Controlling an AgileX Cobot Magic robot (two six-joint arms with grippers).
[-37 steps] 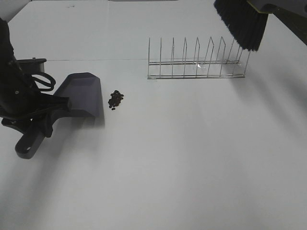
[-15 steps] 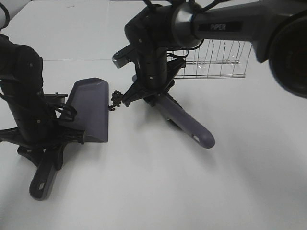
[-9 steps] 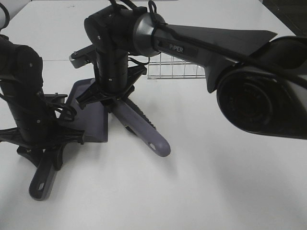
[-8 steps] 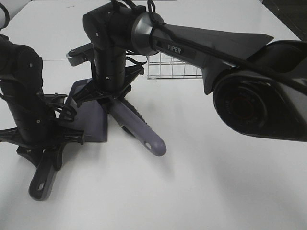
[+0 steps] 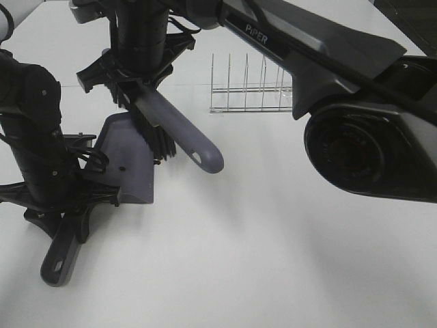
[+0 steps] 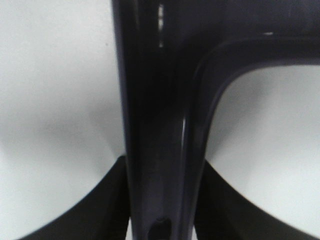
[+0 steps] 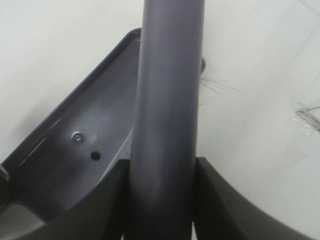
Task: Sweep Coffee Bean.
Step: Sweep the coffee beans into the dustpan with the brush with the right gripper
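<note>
Coffee beans hidden behind brush; likely light, rolling, swept not pinched; right gripper clamps brush, left gripper dustpan.

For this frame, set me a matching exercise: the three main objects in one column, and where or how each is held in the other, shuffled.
Things:
1. dustpan
2. brush
3. wire rack

States:
A. stands alone toward the far side of the table, with no gripper on it
B. handle clamped in the left gripper
C. handle clamped in the right gripper, bristles near the dustpan's open edge

Pairs: 1-B, 2-C, 3-A
</note>
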